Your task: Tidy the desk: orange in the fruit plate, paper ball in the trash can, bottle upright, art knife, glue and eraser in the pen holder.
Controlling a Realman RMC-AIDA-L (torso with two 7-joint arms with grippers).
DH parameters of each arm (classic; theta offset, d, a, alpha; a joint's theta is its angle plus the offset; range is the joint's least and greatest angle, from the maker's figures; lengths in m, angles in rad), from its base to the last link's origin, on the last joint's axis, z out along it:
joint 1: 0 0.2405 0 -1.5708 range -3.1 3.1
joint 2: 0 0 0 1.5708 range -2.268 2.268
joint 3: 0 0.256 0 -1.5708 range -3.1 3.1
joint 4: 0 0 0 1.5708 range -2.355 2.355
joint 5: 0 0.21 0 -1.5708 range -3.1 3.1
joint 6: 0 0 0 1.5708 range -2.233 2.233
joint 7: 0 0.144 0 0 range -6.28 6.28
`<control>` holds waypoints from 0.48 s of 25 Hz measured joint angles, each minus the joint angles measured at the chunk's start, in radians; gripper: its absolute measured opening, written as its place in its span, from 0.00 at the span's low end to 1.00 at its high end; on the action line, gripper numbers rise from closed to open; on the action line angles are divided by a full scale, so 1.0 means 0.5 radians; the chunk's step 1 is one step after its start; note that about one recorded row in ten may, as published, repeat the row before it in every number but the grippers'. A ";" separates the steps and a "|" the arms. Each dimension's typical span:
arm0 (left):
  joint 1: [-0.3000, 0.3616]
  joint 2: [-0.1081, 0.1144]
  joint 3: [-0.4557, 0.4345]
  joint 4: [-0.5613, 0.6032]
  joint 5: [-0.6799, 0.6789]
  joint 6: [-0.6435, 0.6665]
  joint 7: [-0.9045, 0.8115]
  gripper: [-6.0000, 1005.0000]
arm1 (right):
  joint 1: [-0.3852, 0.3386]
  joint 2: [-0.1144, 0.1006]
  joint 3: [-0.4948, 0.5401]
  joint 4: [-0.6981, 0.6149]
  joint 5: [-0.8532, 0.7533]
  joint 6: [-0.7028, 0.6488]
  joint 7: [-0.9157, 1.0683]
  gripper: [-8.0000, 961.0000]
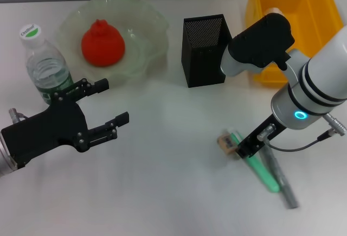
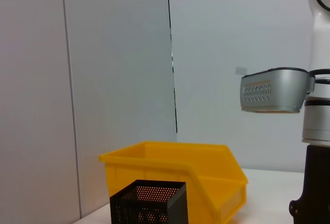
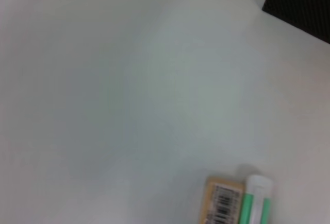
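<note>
Over the table's (image 1: 162, 192) right side, the right gripper (image 1: 245, 148) is lowered beside the eraser (image 1: 226, 142), its fingers partly in view. Orange (image 1: 103, 43) plated and bottle (image 1: 45, 65) upright, a grasp and carry to the pen holder (image 1: 205, 50) is called for; the left gripper (image 1: 107, 107) is held released.

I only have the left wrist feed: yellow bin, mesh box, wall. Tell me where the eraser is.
Observer: The eraser lies on the desk in front of the pen holder, right beside a green stick.
Operator: Report the right gripper.
Observer: The right gripper is down at the eraser, over the green stick's end.
Operator: Now the left gripper.
Observer: The left gripper is open and holds nothing, just in front of the upright bottle.
</note>
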 joint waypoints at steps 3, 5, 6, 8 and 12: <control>0.000 0.000 0.000 0.000 0.000 0.002 0.000 0.78 | -0.003 -0.001 0.000 -0.012 0.000 -0.008 -0.002 0.32; 0.000 0.000 0.000 0.000 0.000 0.002 0.000 0.78 | -0.007 -0.001 0.002 -0.025 0.002 -0.011 -0.002 0.26; 0.000 0.000 0.000 0.000 0.000 0.002 0.000 0.78 | -0.008 -0.001 0.005 -0.028 0.003 -0.012 -0.002 0.24; 0.000 0.000 0.000 0.000 0.000 0.002 0.000 0.78 | -0.010 -0.001 0.013 -0.029 0.006 -0.012 -0.002 0.20; 0.003 0.000 0.000 0.000 0.000 0.002 0.000 0.78 | -0.015 -0.001 0.018 -0.029 0.012 -0.012 -0.001 0.15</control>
